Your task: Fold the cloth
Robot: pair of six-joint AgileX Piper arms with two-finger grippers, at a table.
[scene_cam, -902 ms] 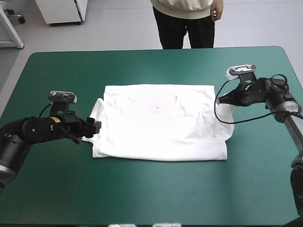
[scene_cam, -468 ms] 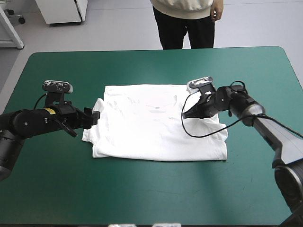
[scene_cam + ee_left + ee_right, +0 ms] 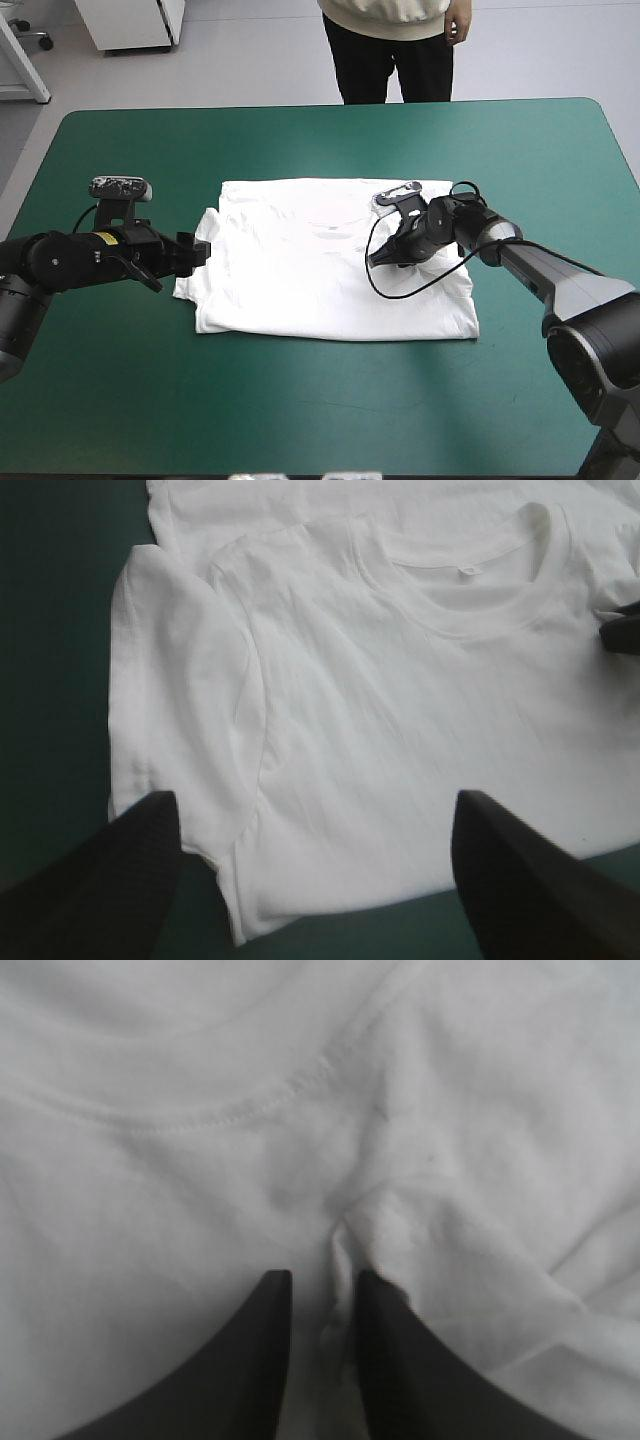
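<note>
At the centre of the worktop, I see the T-shirt spread flat, collar toward the far edge. Left gripper hovers at the shirt's left sleeve, fingers wide apart, holding nothing. Right gripper is over the shirt beside the collar, fingers nearly closed, a ridge of cloth loose between them.

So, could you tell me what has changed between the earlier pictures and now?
The right gripper, now opening, has carried the sleeve on its side inward from the shirt's edge over the chest. The left gripper, open, stayed beside the other sleeve. The rest of the shirt stays spread flat.
</note>
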